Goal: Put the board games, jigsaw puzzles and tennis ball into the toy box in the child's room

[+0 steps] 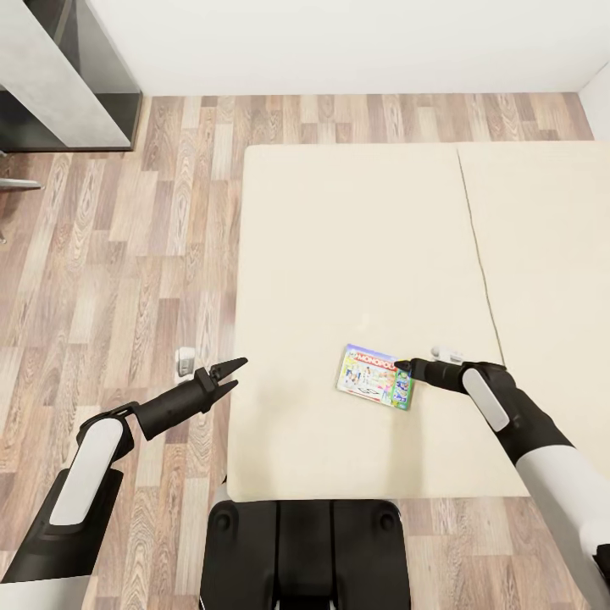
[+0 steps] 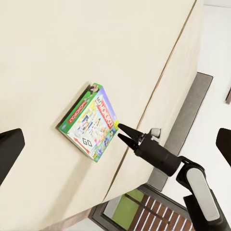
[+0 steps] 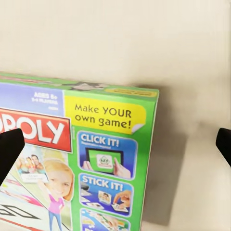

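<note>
Right claw (image 1: 402, 367) at Monopoly box's (image 1: 374, 376) edge on bed (image 1: 339, 254).

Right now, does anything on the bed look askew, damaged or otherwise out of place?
Nothing looks damaged. The Monopoly box lies flat on the bed, skewed to the mattress edges, near the foot. The right gripper is open at its corner.

Cut off at 3 o'clock: beige mattress bed (image 1: 356, 254). Cropped in right wrist view: green Monopoly box (image 3: 86, 159).
</note>
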Controlling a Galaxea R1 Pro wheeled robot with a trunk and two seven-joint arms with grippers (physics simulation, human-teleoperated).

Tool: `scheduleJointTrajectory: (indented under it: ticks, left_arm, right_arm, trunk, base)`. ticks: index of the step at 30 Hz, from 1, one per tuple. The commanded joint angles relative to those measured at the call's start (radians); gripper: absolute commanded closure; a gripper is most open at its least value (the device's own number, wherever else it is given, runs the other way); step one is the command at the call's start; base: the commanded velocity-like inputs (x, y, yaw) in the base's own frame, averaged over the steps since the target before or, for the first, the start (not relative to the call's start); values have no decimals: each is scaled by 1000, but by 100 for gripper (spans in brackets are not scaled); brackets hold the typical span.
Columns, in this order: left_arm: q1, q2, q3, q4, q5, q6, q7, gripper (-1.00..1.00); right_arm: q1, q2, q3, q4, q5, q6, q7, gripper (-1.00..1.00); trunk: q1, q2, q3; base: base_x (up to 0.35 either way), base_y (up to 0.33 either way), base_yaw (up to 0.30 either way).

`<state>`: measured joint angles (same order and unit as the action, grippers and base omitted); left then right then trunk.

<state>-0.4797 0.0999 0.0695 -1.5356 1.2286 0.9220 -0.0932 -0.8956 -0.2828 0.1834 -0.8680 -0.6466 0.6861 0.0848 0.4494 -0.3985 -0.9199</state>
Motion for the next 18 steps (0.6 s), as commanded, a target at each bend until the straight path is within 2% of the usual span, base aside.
scheduleJointTrajectory:
  ticks: [1,18]
  left_arm:
    - [-1,0,1,0,-8,5,-8,-100]
    - [0,0,1,0,-9,5,-8,-100]
  right_arm:
    - [-3,0,2,6,4,-2,4,-100]
    - [-13,2,5,36,4,-18,4,-100]
  trunk:
    - [1,-2,-1]
    - [1,-2,-1]
  base:
    - [0,0,0]
    - [0,0,0]
